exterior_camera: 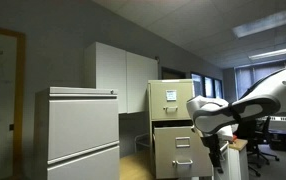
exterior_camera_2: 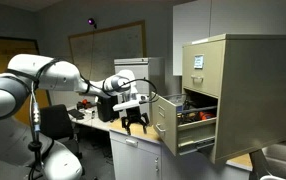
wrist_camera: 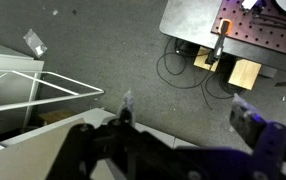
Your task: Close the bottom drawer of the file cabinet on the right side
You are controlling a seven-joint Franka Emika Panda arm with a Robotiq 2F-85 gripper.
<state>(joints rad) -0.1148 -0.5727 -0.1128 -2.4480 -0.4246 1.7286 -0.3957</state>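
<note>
Drawer out, that's the sight here: the bottom drawer (exterior_camera_2: 164, 122) of the file cabinet (exterior_camera_2: 253, 90) stands well forward of the beige body, while the upper drawer (exterior_camera_2: 197, 62) sits flush and shut. Inside the open one there's a dark jumble with something red (exterior_camera_2: 188, 115) showing near the top, too small to name. Its long axis runs level, straight out of the cabinet, and its front with the small handle faces the robot. In an exterior view from the opposite side, the bottom drawer (exterior_camera: 180, 150) juts past the cabinet's face, with the wider pale grey cabinet (exterior_camera: 83, 130) off to one side and the white wall cupboards (exterior_camera: 123, 75) behind. Now the arm (exterior_camera_2: 43, 75): white, it reaches across roughly level, wrist bent so the gripper (exterior_camera_2: 135, 122) hangs fingers-down just in front of the drawer's front, near it, with a sliver of gap between them as far as I can see. The wrist view looks down on grey carpet (wrist_camera: 133, 60), and there the fingers (wrist_camera: 124, 112) are spread wide apart with nothing between them.
</note>
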